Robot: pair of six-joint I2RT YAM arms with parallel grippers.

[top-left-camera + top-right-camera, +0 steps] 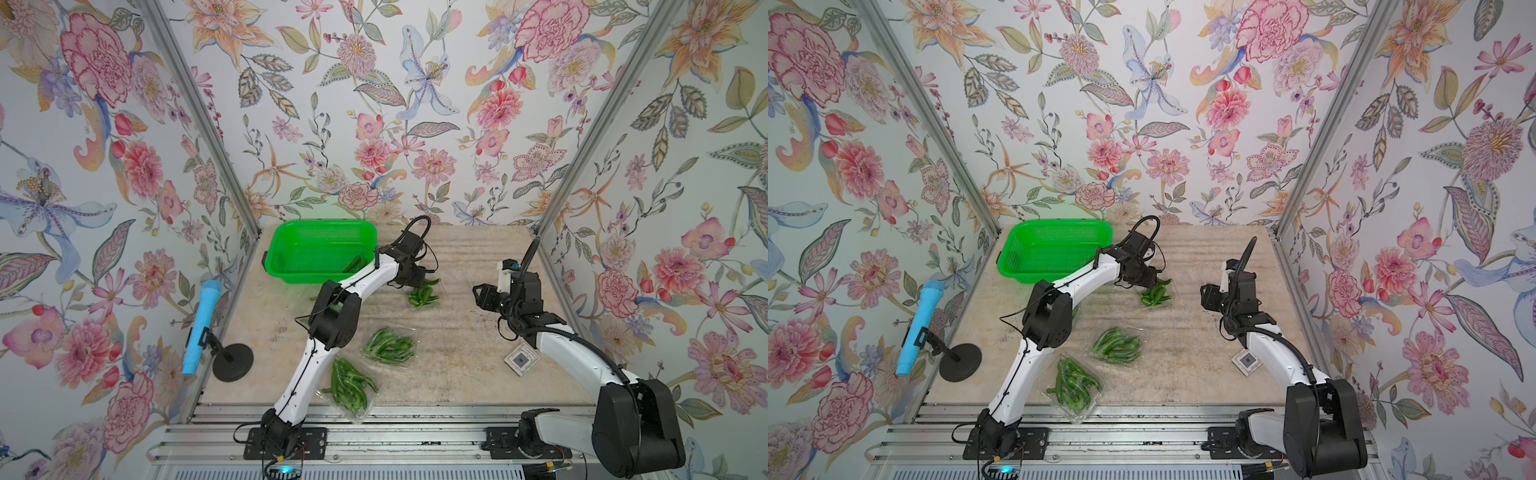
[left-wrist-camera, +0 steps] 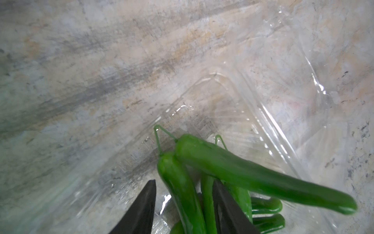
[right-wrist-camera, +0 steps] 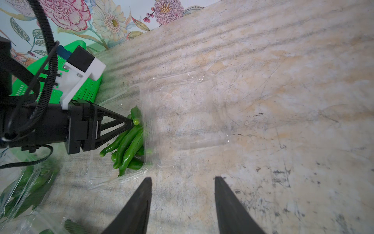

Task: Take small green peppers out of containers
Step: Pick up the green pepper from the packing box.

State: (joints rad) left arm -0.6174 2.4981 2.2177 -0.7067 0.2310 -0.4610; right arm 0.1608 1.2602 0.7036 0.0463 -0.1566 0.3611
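Left gripper [image 2: 184,181] is hanging in the pack [image 2: 283,125] near the basket [image 1: 324,225], jaws apart around peppers [image 2: 172,168], probably to pinch them; right gripper [image 3: 183,178] is hovering empty, jaws apart.

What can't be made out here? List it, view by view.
Left wrist view: the left gripper has its fingers cut by the frame edge; grip on the small green peppers unclear.
Both top views: the left arm covers part of the green basket.
Both top views: the square object is too small to identify.
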